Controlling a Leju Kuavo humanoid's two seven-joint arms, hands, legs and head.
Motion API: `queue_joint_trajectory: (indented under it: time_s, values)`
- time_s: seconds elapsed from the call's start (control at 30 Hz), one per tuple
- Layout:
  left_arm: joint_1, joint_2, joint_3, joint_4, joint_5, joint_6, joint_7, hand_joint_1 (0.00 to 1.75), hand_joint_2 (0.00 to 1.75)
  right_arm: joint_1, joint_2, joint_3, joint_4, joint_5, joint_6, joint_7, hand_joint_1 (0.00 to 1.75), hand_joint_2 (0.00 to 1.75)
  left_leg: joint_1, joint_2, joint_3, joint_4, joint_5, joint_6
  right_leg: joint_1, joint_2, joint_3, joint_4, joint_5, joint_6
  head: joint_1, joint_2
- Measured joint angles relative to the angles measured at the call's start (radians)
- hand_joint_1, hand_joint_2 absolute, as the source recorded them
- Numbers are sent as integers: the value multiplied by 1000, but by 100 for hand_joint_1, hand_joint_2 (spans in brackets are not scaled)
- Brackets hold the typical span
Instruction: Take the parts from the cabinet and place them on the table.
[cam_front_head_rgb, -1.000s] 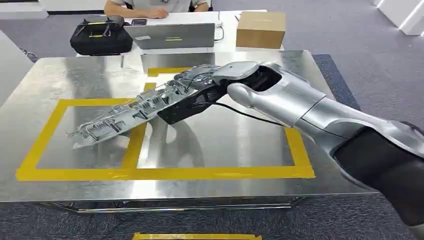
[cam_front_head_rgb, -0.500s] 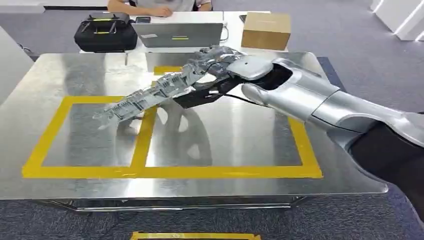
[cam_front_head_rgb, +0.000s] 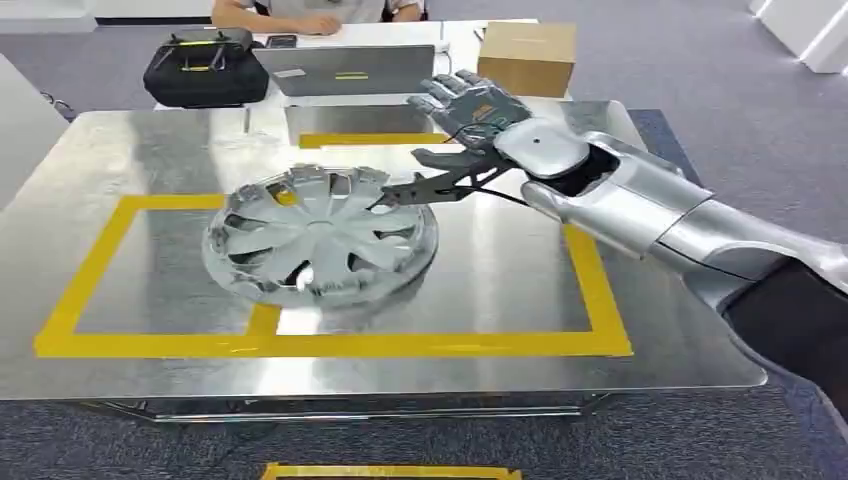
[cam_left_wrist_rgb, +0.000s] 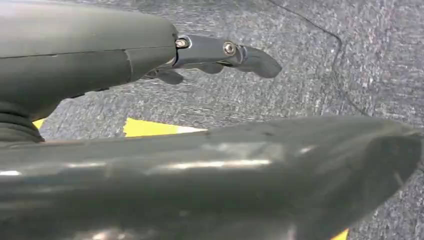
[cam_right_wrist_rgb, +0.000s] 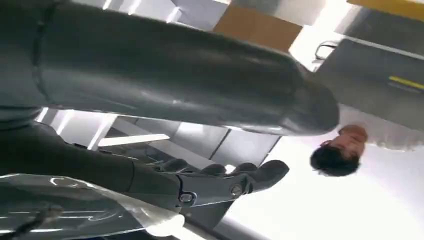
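The right robot hand (cam_front_head_rgb: 470, 125) is above the bench (cam_front_head_rgb: 130, 140), fingers spread apart, holding nothing. Its thumb tip is just beside the hubcap (cam_front_head_rgb: 320, 235) rim. The hubcap lies flat on the bench, across the yellow tape (cam_front_head_rgb: 330, 346). The left robot hand (cam_left_wrist_rgb: 220, 52) hangs over the floor, fingers loose, holding nothing.

One hubcap (cam_front_head_rgb: 320, 235), one laptop (cam_front_head_rgb: 345, 70), one cardboard box (cam_front_head_rgb: 526, 58), one black bag (cam_front_head_rgb: 203, 68)

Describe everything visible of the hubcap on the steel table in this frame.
The hubcap is a round, silver-grey wheel cover that looks like plastic, with radiating spokes, openings between them and clips along its rim. It lies flat on the steel table, across the yellow tape dividing line. The right hand, fingers spread, hovers at its far right edge; contact cannot be told.
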Motion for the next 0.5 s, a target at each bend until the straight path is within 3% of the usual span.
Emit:
queue_joint_trajectory:
  time_s: [0.1,0.13,0.17,0.2,0.27,0.3,0.33,0.43,0.5]
  values:
    - [-1,0,0,0,0,0,0,0,0,6,0,-5,-5,0,1,-1,0,0,3,1,-104,238,-107,-8,2,0,0,0,0,-5,-1,0]
    - [0,0,0,0,0,0,0,0,0,11,0,-5,-5,0,1,-1,0,0,3,1,-124,279,-114,-8,3,0,0,0,0,-5,-1,0]
    - [0,0,0,0,0,0,0,0,0,16,0,-5,-6,0,1,-1,0,0,3,1,-120,270,-97,-5,4,1,1,1,0,-5,-1,0]
    - [0,0,0,0,0,0,0,0,0,17,0,-6,-7,0,1,-1,0,0,2,1,-98,221,-62,-1,6,2,2,1,0,-5,-1,0]
    - [0,0,0,0,0,0,0,0,0,15,0,-10,-11,1,0,-1,0,0,-3,1,-5,29,33,17,9,2,7,1,-1,-5,-1,0]
    - [-1,2,0,0,0,0,0,0,0,15,0,-13,-12,1,0,-1,0,0,-7,2,21,-21,29,28,9,2,5,0,-2,-4,0,0]
    - [-1,2,0,0,0,0,0,0,0,13,0,-13,-12,1,0,-1,0,0,-9,3,29,-40,26,28,13,3,1,2,-2,1,0,0]
    - [-1,3,0,0,-2,0,0,0,0,19,-1,-14,-13,2,1,-1,0,0,-13,1,25,-42,25,30,10,0,0,-4,3,15,0,0]
    - [0,3,0,0,-1,2,0,0,0,13,-6,-19,-15,10,22,-18,0,0,-2,4,35,-63,38,40,9,0,-19,18,-21,26,3,0]
